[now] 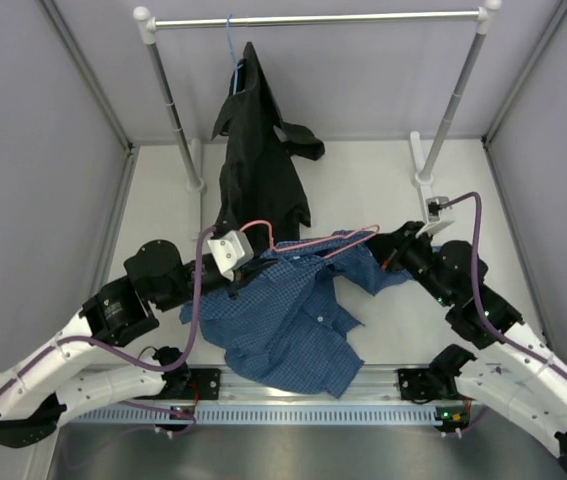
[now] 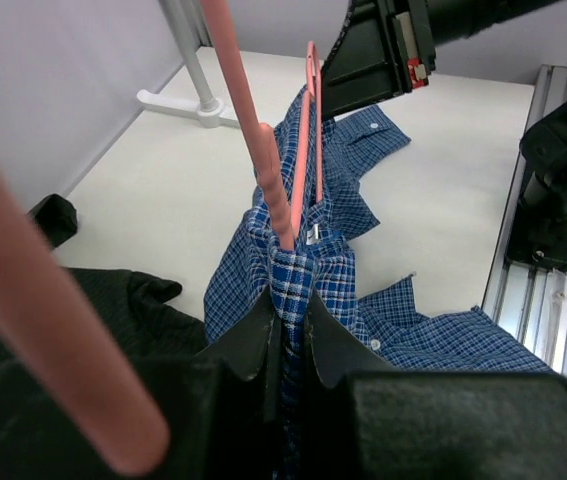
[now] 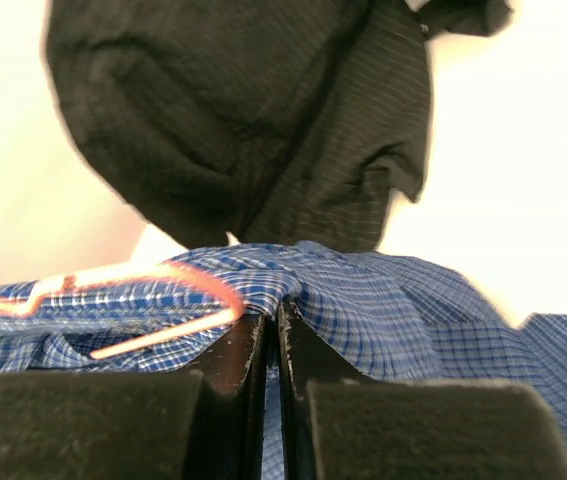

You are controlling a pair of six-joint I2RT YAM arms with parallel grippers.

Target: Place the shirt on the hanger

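Dark fingers of the left gripper (image 2: pixel 288 312) are pressing together on a fold of the shirt (image 1: pixel 293 320) near its neck opening, and the hanger (image 1: pixel 315 240) is running up just beside them. Across the heap, the right gripper (image 3: pixel 271 325) is likewise pinching shut on checked cloth, with one curved end of the hanger touching or nearly touching its finger. Most of the shirt is lying crumpled on the table (image 1: pixel 383 180) between the arms, below the black shirt (image 1: pixel 258 150) that is hanging from the rail (image 1: pixel 313 18). Being light, limp cotton, it is likely sagging and sliding off the thin, springy wire, so the collar and shoulder seams are looking like the soundest places to hold.
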